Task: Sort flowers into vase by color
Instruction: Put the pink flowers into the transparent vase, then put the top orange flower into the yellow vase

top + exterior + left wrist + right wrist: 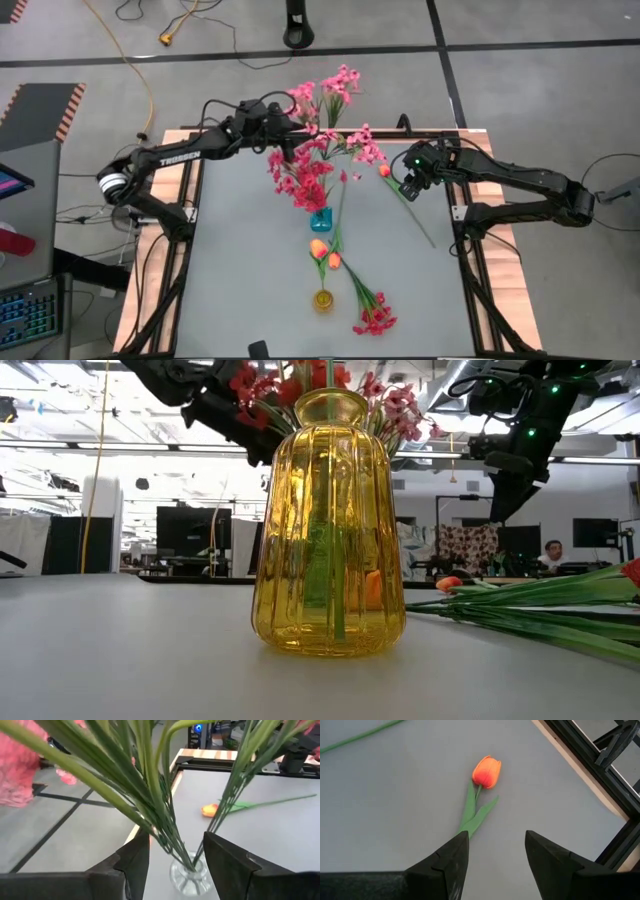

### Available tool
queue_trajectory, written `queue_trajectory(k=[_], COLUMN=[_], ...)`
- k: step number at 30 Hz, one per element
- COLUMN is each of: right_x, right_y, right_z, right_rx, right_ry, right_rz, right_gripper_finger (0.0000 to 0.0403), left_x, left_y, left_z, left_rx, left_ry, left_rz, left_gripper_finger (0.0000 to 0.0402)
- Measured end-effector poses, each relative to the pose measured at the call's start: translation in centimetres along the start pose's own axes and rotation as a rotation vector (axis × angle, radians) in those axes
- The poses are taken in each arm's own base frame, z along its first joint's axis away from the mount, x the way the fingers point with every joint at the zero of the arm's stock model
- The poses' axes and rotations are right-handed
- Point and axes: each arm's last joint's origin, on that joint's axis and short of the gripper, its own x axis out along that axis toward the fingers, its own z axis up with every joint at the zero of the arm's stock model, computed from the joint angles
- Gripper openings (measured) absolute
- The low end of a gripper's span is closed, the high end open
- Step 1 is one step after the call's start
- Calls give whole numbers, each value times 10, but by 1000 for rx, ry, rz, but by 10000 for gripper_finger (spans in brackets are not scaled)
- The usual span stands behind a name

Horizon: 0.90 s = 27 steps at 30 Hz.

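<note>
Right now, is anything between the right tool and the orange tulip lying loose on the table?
Nothing visible. The right tool hangs open just above the orange tulip bud with green stem, which lies alone on the bare grey table, its stem running down behind the left finger.

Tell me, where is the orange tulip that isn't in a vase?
In the high view the loose tulip lies flat on the table's right side, just under the open right gripper and right of the pink flowers.
</note>
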Motion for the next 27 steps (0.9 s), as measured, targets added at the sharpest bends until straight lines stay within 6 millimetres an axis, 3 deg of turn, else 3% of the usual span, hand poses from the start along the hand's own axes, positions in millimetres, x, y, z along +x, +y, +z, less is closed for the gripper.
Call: queue_trajectory(k=[27], right_x=[0], right_y=[0], right_z=[0], right_rx=[0], right_ry=[0], right_rz=[1], right_gripper_finger=[221], left_x=[-87], left_y=[-13], left_z=[15], left_rx=[51], left_ry=[133], left_rz=[68], left_gripper_finger=[174])
